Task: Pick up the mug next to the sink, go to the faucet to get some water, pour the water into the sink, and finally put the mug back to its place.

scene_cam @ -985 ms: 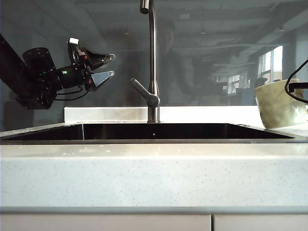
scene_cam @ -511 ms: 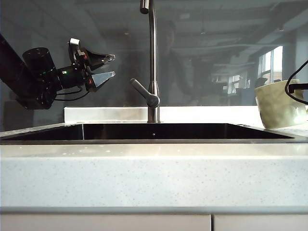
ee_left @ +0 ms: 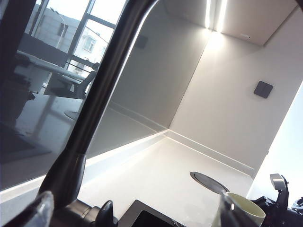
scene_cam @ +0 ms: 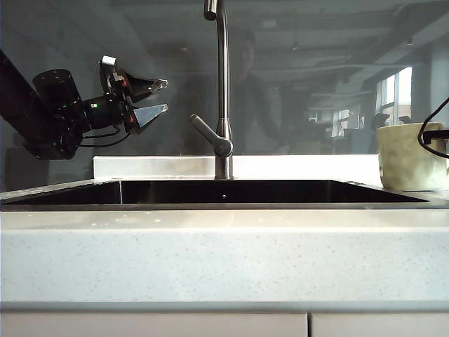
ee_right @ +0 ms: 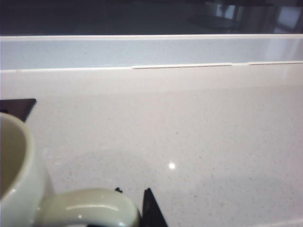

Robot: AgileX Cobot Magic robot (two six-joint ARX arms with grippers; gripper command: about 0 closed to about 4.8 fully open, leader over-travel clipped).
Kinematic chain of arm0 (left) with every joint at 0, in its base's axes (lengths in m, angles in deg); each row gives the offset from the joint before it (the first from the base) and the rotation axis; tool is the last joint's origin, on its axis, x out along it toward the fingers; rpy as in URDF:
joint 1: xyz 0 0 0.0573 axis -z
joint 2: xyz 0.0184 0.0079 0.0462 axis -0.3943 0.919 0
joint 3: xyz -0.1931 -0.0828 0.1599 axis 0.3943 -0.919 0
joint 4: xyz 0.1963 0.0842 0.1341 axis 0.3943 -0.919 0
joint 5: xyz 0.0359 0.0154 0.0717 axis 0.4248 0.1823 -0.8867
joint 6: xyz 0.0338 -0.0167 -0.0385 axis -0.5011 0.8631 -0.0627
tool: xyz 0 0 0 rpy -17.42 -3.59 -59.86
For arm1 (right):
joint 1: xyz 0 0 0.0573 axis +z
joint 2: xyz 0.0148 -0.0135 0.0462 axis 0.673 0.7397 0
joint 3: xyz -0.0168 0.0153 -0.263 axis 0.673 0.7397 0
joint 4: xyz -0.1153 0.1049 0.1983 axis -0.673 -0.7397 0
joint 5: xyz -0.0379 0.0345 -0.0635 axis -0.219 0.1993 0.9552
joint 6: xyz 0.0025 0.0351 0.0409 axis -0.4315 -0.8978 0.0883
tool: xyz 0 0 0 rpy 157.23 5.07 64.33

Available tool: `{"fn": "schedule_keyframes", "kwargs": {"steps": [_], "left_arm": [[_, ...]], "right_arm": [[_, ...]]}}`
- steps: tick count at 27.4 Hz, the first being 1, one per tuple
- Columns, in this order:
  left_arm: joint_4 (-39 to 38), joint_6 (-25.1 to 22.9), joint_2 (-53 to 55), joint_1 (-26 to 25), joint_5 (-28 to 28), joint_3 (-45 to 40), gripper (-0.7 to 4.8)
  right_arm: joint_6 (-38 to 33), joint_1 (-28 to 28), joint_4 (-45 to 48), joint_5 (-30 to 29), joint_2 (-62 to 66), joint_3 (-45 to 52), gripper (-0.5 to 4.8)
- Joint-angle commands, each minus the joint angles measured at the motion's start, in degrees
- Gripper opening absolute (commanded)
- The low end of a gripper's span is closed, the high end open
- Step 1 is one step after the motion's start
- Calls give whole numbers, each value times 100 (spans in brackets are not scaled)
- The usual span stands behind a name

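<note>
The left gripper [scene_cam: 156, 97] hangs in the air over the left end of the sink [scene_cam: 224, 204], well to the left of the faucet [scene_cam: 222, 91]. Its two pointed fingers [scene_cam: 149, 114] stand wide apart, one above the other, with nothing between them and nothing touching them. From the left wrist view the faucet [ee_left: 102, 90] crosses the picture as a dark slanted pipe, and a finger [ee_left: 43, 210] shows blurred at the lower edge.

The mug [scene_cam: 409, 157] stands upright on the counter [scene_cam: 224, 256] just beside the right end of the sink, at the far right of the exterior view (a black cable loops in front of it there). In the left wrist view the mug [ee_left: 244, 213] sits far off by a corner of the sink [ee_left: 147, 217], near a round cap [ee_left: 208, 181] set in the counter.

The right gripper [ee_right: 135, 203] is at the mug's handle [ee_right: 92, 205]. Only one dark fingertip [ee_right: 151, 208] shows clearly, just beside the handle's outer curve, with a speck of the other at the handle's top edge. Whether the jaws are clamped on the handle or loosened around it cannot be told. The mug [ee_right: 21, 175] fills the near corner, its open mouth visible, resting on the pale counter [ee_right: 189, 132].
</note>
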Motion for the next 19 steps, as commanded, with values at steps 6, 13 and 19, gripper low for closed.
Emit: {"fn": "schedule_keyframes", "kwargs": {"steps": [6,13,19], "left_arm": [[68,17,-39,11,24,2,479],[68,20,-39,11,24,2,479],[68,20,-39,11,22,0,479]], "right_arm": [[-2,-9,-9,37,-44,-33,152],[0,-7,-348,452,-205,-31,152],[2,9,-866,450,-656,-28,153]]}}
